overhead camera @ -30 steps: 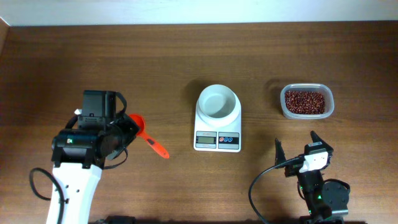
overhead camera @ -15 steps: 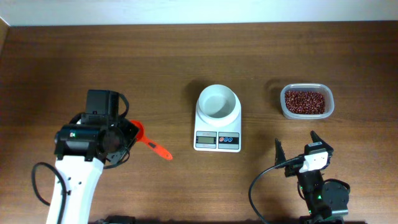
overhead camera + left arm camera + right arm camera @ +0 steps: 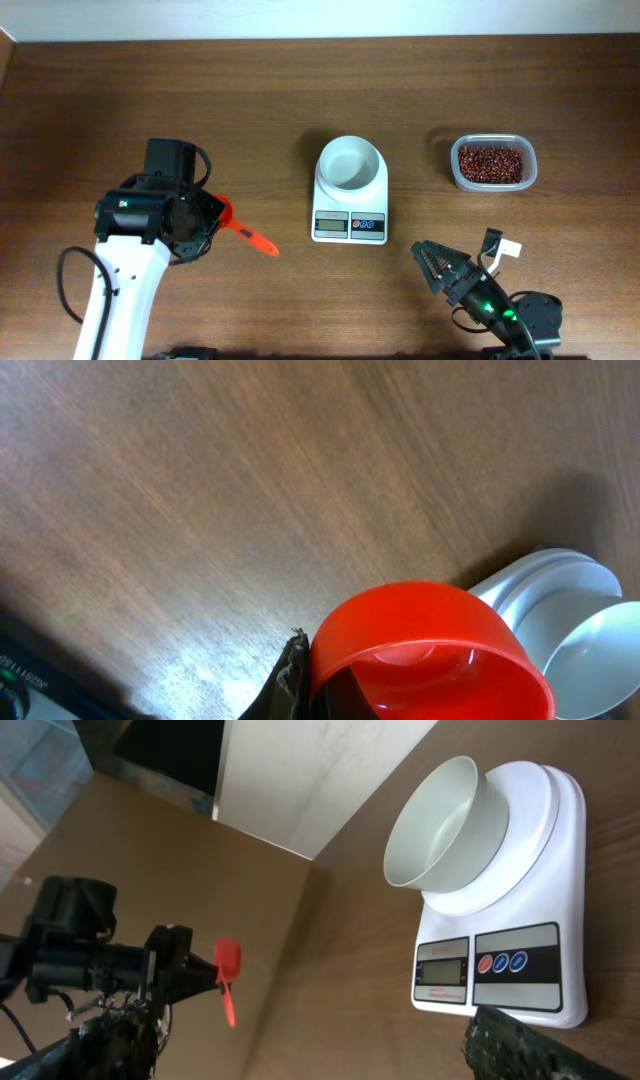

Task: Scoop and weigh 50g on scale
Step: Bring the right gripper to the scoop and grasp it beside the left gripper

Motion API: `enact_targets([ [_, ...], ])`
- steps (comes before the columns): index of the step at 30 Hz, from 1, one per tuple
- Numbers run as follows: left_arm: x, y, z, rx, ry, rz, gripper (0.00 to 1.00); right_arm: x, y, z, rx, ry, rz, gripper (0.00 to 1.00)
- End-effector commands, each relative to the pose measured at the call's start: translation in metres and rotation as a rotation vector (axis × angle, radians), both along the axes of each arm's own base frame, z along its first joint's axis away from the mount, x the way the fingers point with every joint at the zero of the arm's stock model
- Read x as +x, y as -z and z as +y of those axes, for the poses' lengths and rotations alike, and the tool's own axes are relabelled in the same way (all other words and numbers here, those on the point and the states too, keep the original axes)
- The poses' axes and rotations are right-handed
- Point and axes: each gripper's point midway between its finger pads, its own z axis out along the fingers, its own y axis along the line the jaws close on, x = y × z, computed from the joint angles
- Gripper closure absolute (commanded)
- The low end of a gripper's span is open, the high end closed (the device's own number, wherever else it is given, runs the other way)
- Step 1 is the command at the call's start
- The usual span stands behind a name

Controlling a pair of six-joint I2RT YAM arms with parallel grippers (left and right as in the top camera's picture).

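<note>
Left of the scale [image 3: 350, 190], your left gripper [image 3: 220, 213] clamps the empty scoop [image 3: 247, 234]; your right gripper [image 3: 432, 264] gapes wide. Next, likely, hand the scoop to your right gripper.

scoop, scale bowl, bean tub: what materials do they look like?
scoop: orange-red plastic, glossy, with soft highlights in its cup.
scale bowl: smooth white, likely plastic like the base; ceramic isn't ruled out.
tub: clear plastic with a see-through rim and rounded corners.

White scale [image 3: 350, 190]; reddish-brown beans [image 3: 490, 163]; orange-red scoop [image 3: 243, 229]
</note>
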Motion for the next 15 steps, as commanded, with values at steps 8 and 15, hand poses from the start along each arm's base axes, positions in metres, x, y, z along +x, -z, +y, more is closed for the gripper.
enact_targets([
  [8,-0.017,0.000,-0.006,-0.087,-0.224,0.081,1.00,0.001,-0.016,0.006,-0.113,-0.057,0.076,0.00],
  [15,-0.027,0.009,-0.018,-0.182,-0.377,0.151,1.00,-0.002,-0.003,0.032,-0.058,-0.268,0.322,0.03],
])
